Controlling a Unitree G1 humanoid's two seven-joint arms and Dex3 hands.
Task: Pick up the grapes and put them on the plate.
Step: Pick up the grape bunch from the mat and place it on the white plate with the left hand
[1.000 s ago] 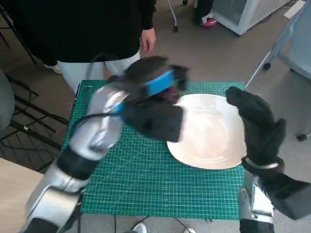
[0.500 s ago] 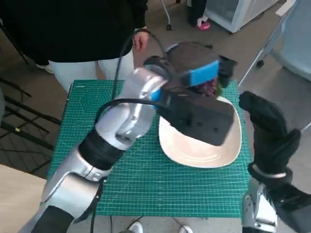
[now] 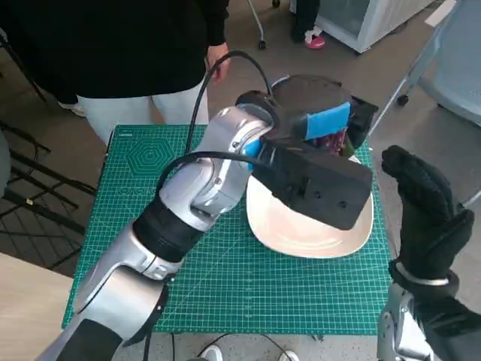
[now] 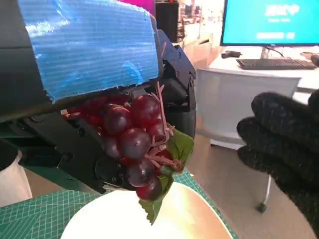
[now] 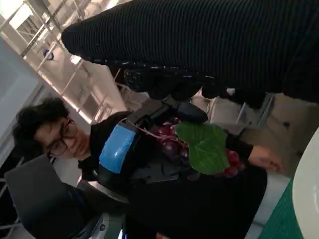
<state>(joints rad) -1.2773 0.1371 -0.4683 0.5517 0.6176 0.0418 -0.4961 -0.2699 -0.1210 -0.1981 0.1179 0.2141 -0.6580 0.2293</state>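
My left hand [image 4: 89, 55] grips a dark red bunch of grapes [image 4: 134, 144] above the plate [image 3: 301, 226]. They look soft and light (easily bruised), best held by the cluster's top. My right hand [image 3: 425, 214] hovers open, holding nothing.

right hand [image 3: 423, 207] raised just beside plate [image 3: 301, 233], left arm [image 3: 203, 188] crossing above its far rim

A green mat [image 3: 225, 286] with a grid covers the small table. A person [image 3: 113, 53] in a black top and white trousers stands at its far side. A computer screen [image 4: 271, 22] glows blue on a desk.
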